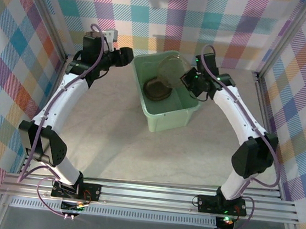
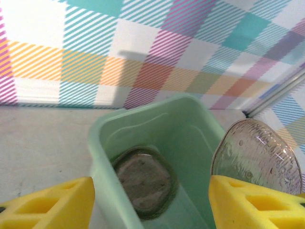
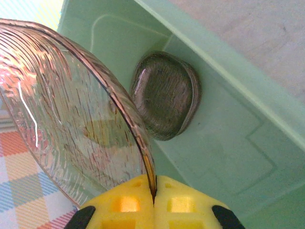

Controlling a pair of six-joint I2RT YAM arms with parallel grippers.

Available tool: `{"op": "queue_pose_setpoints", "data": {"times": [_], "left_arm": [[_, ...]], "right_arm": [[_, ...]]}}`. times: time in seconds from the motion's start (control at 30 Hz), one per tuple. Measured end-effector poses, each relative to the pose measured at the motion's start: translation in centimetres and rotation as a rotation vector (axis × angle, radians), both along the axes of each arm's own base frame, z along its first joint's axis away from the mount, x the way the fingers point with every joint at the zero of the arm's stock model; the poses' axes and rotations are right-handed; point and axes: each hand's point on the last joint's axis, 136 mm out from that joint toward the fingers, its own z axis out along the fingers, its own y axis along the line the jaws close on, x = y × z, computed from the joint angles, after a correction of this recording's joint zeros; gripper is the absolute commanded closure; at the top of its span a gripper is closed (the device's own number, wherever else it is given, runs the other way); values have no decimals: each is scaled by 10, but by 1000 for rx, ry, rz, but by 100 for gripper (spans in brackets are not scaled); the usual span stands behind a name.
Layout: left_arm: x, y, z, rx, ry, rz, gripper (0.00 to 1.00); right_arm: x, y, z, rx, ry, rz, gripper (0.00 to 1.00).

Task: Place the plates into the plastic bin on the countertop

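Right gripper (image 3: pixel 153 200): yellow pads pinched together on the rim of one plate, above the bin's far right side.
Held plate (image 3: pixel 71 109): caught by a thin edge only, standing steeply tilted over the bin's interior.
Risk, grip: an edge pinch on smooth plastic could let the plate swivel or slip out before release.
Risk, drop: released at this tilt, it would probably land on edge and lean on a wall or skid off the pile instead of nesting.
Risk, rim: lowered off-line, it could catch the rolled rim and shove the tub.
Plastic bin (image 1: pixel 169 119): pale mint tub with sloping sides, on the countertop (image 1: pixel 121 149) toward the far wall.
Stacked plates (image 1: pixel 157 88): nested pile lying on the bin floor.
Left gripper (image 2: pixel 151 200): pads well apart with nothing between them, hovering just beside the bin's far left corner. Moving in while the right arm works could cause a knock.
Plate appearance: smoky brown, translucent, rounded-square, with a shallow rim, fine ribbing and glossy highlights. Judged light, rigid and slippery.
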Motion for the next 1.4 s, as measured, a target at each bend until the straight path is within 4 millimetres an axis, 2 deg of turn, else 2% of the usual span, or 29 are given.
{"op": "queue_pose_setpoints", "data": {"times": [0.13,0.53,1.13,1.4], "left_arm": [[4,17,-5,-5,12,33,36],[24,47,-40,-74,114,50,36],[17,59,-57,-42,161,46,36],[10,60,-49,-21,143,35,36]], "right_arm": [[6,18,-12,13,40,-67,100],[38,35,-32,34,116,-232,100],[50,66,-92,-14,259,-258,100],[45,76,-113,-48,295,-260,100]]}}
